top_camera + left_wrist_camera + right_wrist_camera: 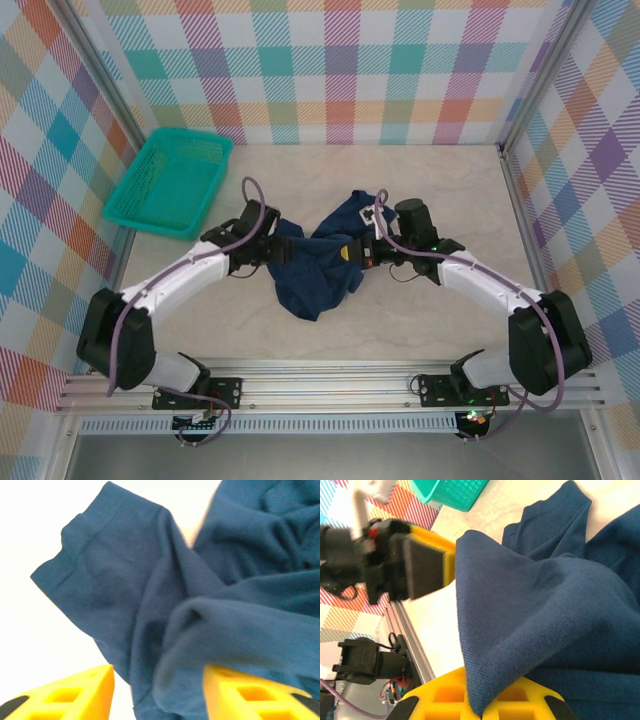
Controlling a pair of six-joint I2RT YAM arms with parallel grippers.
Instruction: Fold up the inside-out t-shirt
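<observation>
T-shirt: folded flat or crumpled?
Crumpled, not folded. In the top view the t-shirt lies in a bunched heap between the arms; the right tool pinches a raised fold of it.

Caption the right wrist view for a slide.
The right gripper pinches a fold of the navy t-shirt, teal basket behind.

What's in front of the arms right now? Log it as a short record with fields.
garment: dark navy t-shirt, crumpled mid-table, not yet folded
left fingers: apart, a fold of the cloth lying between them, not pinched
right fingers: shut on an edge of the t-shirt, holding it up in a peak
container: teal mesh basket, far left corner, apart from the t-shirt
surface: pale table
</observation>
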